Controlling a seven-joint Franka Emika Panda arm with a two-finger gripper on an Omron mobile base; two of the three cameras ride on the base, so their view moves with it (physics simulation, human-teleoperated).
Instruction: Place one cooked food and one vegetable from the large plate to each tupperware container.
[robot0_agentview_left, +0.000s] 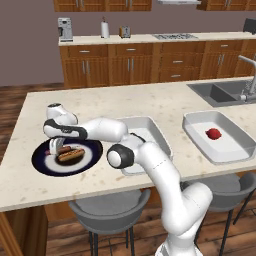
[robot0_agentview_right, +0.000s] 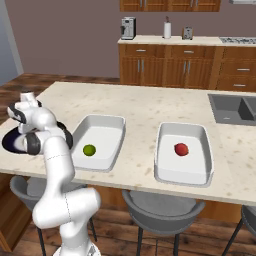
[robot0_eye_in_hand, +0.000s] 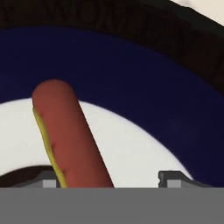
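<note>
We see the dark two-finger gripper (robot0_agentview_left: 53, 148) low over the wide round navy-rimmed large plate (robot0_agentview_left: 42, 163) at lower left, fingers spread either side of a brown mustard-striped hot dog (robot0_eye_in_hand: 72, 135), while white rectangular tupperware containers (robot0_agentview_right: 112, 127) sit centre-frame holding a green ball (robot0_agentview_right: 89, 149) and red ball (robot0_agentview_right: 181, 149).

This is a rendered home kitchen: a long island counter with a pale speckled stone top (robot0_agentview_left: 150, 102) is running across the room, with a grey double sink basin and metal tap (robot0_agentview_left: 227, 91) set into it and grey round stools (robot0_agentview_right: 162, 212) sitting tucked under its edge. Behind it, warm brown wooden cabinets with metal handles (robot0_agentview_left: 130, 62) are lining the wall, carrying a silver coffee machine (robot0_agentview_left: 65, 30), a white paper-towel roll (robot0_agentview_left: 105, 29), a small toaster (robot0_agentview_left: 125, 32) and a built-in gas hob (robot0_agentview_left: 175, 36).
</note>
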